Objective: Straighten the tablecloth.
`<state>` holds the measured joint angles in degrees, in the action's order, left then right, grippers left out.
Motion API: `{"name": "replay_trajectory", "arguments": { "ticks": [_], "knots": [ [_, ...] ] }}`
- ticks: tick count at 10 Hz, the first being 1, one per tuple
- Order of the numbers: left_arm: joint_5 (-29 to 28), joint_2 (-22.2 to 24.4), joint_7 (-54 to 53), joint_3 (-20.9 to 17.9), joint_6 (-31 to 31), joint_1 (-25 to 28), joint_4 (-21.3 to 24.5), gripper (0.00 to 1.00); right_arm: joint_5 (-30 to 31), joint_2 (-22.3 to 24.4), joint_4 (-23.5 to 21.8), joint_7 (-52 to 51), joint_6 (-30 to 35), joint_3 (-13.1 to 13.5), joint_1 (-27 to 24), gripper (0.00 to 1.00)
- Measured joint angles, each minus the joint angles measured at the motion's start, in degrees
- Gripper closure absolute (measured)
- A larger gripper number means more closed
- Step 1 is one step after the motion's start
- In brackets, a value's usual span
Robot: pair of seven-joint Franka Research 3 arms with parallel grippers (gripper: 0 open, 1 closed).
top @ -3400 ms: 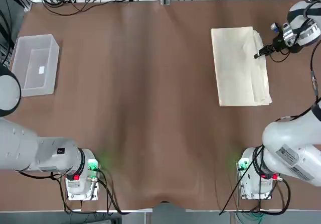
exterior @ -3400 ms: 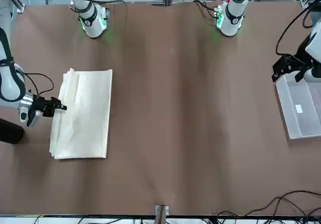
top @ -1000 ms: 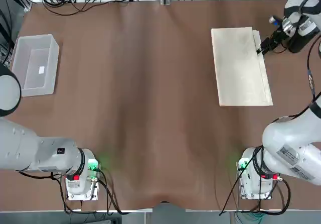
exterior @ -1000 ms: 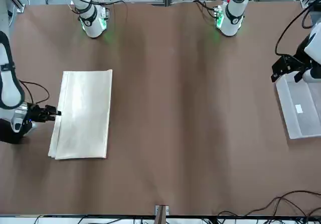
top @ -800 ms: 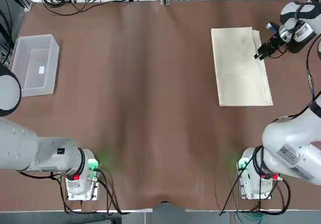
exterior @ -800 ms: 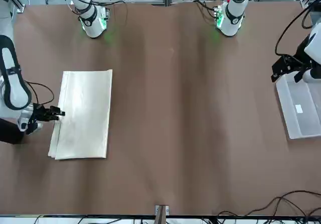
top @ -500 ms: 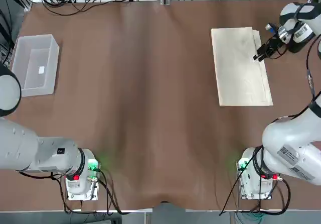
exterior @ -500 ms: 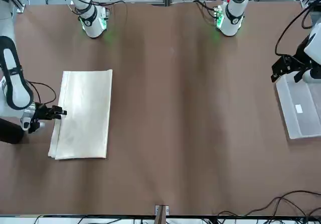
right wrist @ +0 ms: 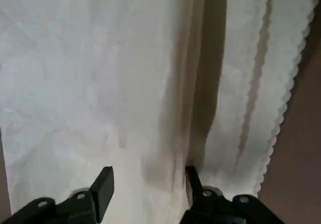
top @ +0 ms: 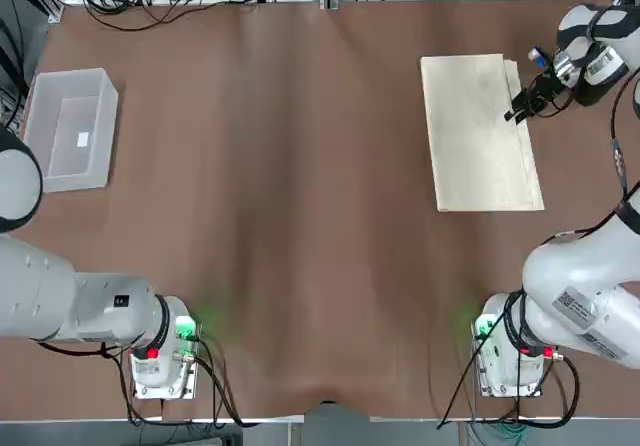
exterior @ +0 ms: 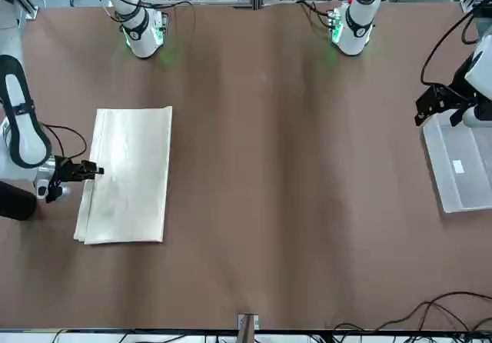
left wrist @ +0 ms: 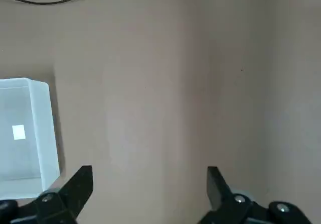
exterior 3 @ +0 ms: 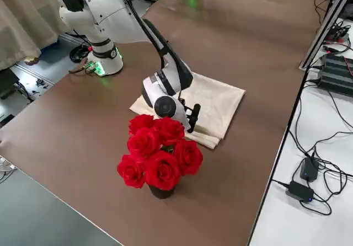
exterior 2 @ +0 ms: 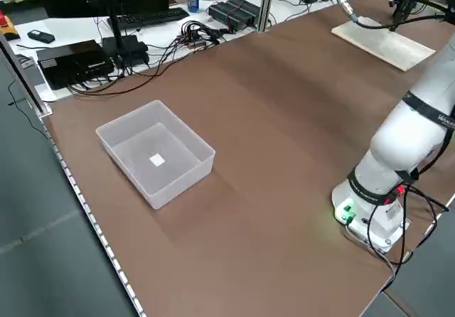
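Observation:
The cream tablecloth (top: 478, 131) lies folded and flat on the brown cover at the far right, with its scalloped lower layers showing along its right edge (right wrist: 261, 83). My right gripper (top: 517, 109) is low at that right edge, near the far end. In the right wrist view its fingers (right wrist: 105, 184) stand apart over the cloth, astride the upper layer's folded edge, so it is open. My left gripper (left wrist: 149, 184) hangs open and empty beside the clear bin (exterior: 459, 166).
The clear plastic bin (top: 68, 129) stands at the far left with a small white tag inside. A vase of red roses (exterior 3: 157, 152) stands just outside the cloth, close to my right gripper. Cables and electronics line the far edge.
My right gripper came down a little at the cloth's right edge, and its fingers have drawn closer together. The cloth's rumpled right side now lies flat. The left arm is still.

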<state>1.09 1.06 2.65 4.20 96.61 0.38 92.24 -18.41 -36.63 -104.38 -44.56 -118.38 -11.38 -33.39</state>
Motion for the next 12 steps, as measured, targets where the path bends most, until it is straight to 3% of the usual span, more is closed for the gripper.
{"name": "replay_trajectory", "arguments": {
  "ticks": [6, 8, 9, 12],
  "knots": [
    [0.00, 0.00, 0.01, 0.00, 0.00, 0.00, 0.01, 0.00, -0.04, 0.00, -0.06, 0.07, 0.01, 0.00, -0.02, 0.41],
    [0.00, -0.13, 0.01, 0.00, 0.00, 0.00, 0.03, 0.00, -0.06, 0.00, -0.06, 0.07, 0.01, -0.04, 0.08, 0.51],
    [0.00, -0.20, 0.01, 0.00, 0.00, 0.00, 0.03, 0.00, -0.08, 0.00, -0.10, 0.10, 0.02, -0.04, 0.07, 0.62],
    [0.00, -0.25, 0.01, 0.00, 0.00, 0.00, 0.03, 0.00, -0.10, -0.05, -0.32, 0.12, 0.09, -0.07, 0.12, 0.72]
  ]
}}
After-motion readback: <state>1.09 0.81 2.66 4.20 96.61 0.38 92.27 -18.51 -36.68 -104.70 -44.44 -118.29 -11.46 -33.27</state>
